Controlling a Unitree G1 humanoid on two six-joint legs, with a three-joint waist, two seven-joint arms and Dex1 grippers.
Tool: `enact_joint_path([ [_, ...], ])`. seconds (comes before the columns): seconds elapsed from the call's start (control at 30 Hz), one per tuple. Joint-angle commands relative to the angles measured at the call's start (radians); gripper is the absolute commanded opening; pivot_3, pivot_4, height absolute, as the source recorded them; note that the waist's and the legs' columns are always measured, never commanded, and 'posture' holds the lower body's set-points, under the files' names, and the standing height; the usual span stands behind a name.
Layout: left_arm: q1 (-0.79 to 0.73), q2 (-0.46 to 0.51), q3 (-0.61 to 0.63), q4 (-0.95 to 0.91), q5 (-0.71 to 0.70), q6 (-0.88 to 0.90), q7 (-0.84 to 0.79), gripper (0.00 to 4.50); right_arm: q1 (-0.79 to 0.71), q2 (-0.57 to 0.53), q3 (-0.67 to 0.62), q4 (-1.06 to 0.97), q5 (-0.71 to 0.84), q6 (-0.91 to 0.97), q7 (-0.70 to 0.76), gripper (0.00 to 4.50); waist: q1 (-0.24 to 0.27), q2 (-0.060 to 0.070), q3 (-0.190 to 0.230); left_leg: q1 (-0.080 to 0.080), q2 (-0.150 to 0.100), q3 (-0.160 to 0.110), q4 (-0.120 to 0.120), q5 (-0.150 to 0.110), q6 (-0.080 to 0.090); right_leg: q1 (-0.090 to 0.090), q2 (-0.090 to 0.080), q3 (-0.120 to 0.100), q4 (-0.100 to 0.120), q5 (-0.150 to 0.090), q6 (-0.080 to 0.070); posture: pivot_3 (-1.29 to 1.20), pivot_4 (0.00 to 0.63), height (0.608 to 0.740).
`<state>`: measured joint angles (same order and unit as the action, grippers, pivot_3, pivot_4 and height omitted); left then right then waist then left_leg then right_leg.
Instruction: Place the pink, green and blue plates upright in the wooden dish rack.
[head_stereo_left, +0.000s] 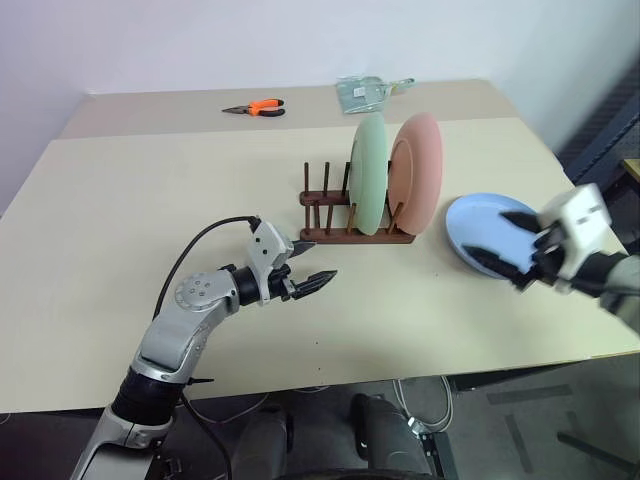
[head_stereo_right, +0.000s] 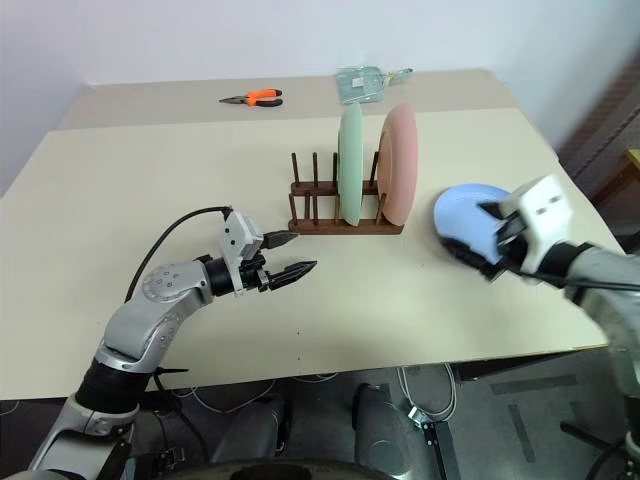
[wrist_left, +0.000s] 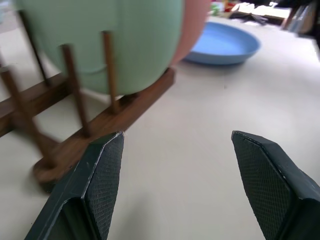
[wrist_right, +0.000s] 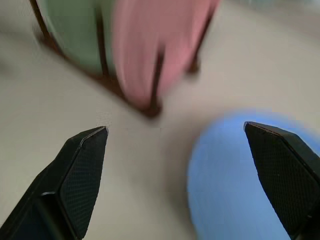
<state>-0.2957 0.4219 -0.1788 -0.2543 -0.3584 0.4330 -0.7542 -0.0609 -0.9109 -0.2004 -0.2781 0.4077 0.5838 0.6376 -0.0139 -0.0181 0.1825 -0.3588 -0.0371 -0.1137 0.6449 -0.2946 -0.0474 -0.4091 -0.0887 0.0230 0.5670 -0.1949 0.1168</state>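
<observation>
Wooden dish rack (head_stereo_left: 355, 215) sits centre frame on the beige table (head_stereo_left: 120, 220), a little above mid-height. Two plates stand upright on edge in its right-hand slots: green plate (head_stereo_left: 368, 175) on the left, pink plate (head_stereo_left: 418, 170) just beside it on the right, the two close together face to face. The pegs on the rack's left end hold nothing. Blue plate (head_stereo_left: 485, 235) lies flat on the table at right of frame, near the rack's right end but apart from it. Right gripper (head_stereo_left: 515, 262) is at the far right, over the blue plate's near right edge; fingers spread wide, nothing between them; whether they touch the plate I cannot tell. Left gripper (head_stereo_left: 312, 265) is lower centre, below and left of the rack, pointing toward it roughly level, fingers apart and empty, clear of the rack. Orange-handled pliers (head_stereo_left: 256, 107) lie at upper centre-left; a clear greenish dustpan (head_stereo_left: 366, 92) at upper centre.
</observation>
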Motion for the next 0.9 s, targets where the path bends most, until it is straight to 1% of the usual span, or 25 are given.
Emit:
enact_joint_path([
  [0.03,-0.005,0.01,-0.004,-0.036,-0.006,-0.001,-0.023,3.55,-0.07,0.048,0.103,0.146,-0.169,-0.124,-0.068,4.46,0.001,0.001,0.0,-0.001,0.0,0.0,0.0,0.0,0.0,0.0,0.0,0.0,-0.001,0.0,0.0,0.0,0.15,0.74],
  [0.07,-0.002,0.013,-0.005,-0.039,-0.004,0.001,-0.025,3.55,-0.084,0.061,0.117,0.177,-0.186,-0.139,-0.071,4.46,0.001,0.001,0.001,-0.001,-0.001,0.0,0.0,0.0,0.0,0.0,0.0,0.0,-0.001,0.001,0.0,0.0,0.15,0.74],
  [0.1,0.004,0.018,-0.006,-0.044,0.002,0.0,-0.023,3.55,-0.109,0.075,0.136,0.225,-0.224,-0.164,-0.094,4.23,0.002,0.001,0.001,-0.001,-0.001,0.0,0.0,0.0,0.0,0.0,-0.001,0.0,-0.001,0.001,0.0,0.0,0.15,0.74],
  [0.17,0.015,0.024,-0.002,-0.054,0.008,0.004,-0.014,3.55,-0.152,0.094,0.156,0.305,-0.276,-0.196,-0.123,3.6,0.003,0.001,0.001,-0.001,-0.001,0.0,0.0,0.0,0.0,0.0,-0.001,0.0,-0.001,0.002,-0.002,0.0,0.15,0.74],
  [0.27,0.029,0.029,0.007,-0.076,0.006,0.013,-0.001,3.55,-0.192,0.108,0.152,0.358,-0.306,-0.221,-0.134,2.14,0.006,0.001,0.001,-0.001,-0.001,-0.001,0.0,0.0,0.0,0.0,0.0,0.0,-0.001,0.003,-0.002,0.0,0.15,0.74],
  [0.37,0.039,0.034,0.008,-0.088,0.007,0.018,0.007,3.55,-0.219,0.113,0.13,0.363,-0.312,-0.231,-0.146,0.55,0.004,0.001,0.001,-0.001,-0.001,-0.001,0.0,0.0,0.0,0.001,0.0,0.0,-0.001,0.002,-0.001,0.0,0.15,0.74],
  [0.4,0.04,0.035,0.007,-0.09,0.008,0.02,0.009,3.55,-0.226,0.118,0.117,0.356,-0.307,-0.226,-0.154,0.09,0.004,0.001,0.001,-0.001,-0.001,-0.001,0.0,0.0,0.0,0.001,0.0,0.0,-0.001,0.002,-0.001,0.0,0.15,0.74],
  [0.5,0.039,0.033,0.005,-0.091,0.009,0.022,0.013,3.55,-0.243,0.112,0.087,0.329,-0.328,-0.252,-0.182,0.03,0.003,0.001,0.001,0.0,-0.001,-0.001,0.0,0.0,0.0,0.001,0.0,0.0,-0.001,0.002,-0.001,0.0,0.15,0.74],
  [0.57,0.034,0.033,0.003,-0.089,0.01,0.023,0.015,3.55,-0.277,0.11,0.039,0.306,-0.327,-0.279,-0.214,0.03,0.003,0.002,0.001,0.0,-0.001,-0.001,0.0,0.0,0.0,0.001,0.0,0.0,-0.001,0.002,-0.001,0.0,0.15,0.74],
  [0.67,0.025,0.035,0.006,-0.075,0.01,0.021,0.012,3.55,-0.394,0.084,-0.029,0.271,-0.348,-0.343,-0.284,0.03,0.0,0.005,0.003,0.0,-0.002,0.0,0.001,0.0,0.0,0.001,0.0,0.001,-0.001,0.003,0.0,0.0,0.15,0.74],
  [0.77,0.019,0.038,0.011,-0.053,0.017,0.009,0.008,3.55,-0.523,0.088,-0.057,0.222,-0.317,-0.379,-0.287,0.03,-0.002,0.007,0.003,0.0,-0.001,0.0,0.0,0.0,0.0,0.001,0.0,0.001,-0.001,0.003,0.0,0.0,0.15,0.74],
  [0.83,0.012,0.039,0.019,-0.033,0.019,0.002,0.007,3.55,-0.641,0.136,-0.067,0.148,-0.203,-0.344,-0.249,0.03,-0.004,0.007,0.003,0.001,-0.001,-0.001,-0.001,0.0,0.0,0.001,0.001,0.001,-0.001,0.003,0.0,0.0,0.15,0.74],
  [0.9,0.007,0.039,0.029,-0.019,0.017,-0.004,0.004,3.55,-0.737,0.212,-0.065,0.06,-0.025,-0.228,-0.212,0.03,-0.006,0.007,0.003,0.001,0.0,-0.001,-0.001,0.0,0.0,0.001,0.001,0.001,0.0,0.003,-0.001,0.0,0.15,0.74],
])
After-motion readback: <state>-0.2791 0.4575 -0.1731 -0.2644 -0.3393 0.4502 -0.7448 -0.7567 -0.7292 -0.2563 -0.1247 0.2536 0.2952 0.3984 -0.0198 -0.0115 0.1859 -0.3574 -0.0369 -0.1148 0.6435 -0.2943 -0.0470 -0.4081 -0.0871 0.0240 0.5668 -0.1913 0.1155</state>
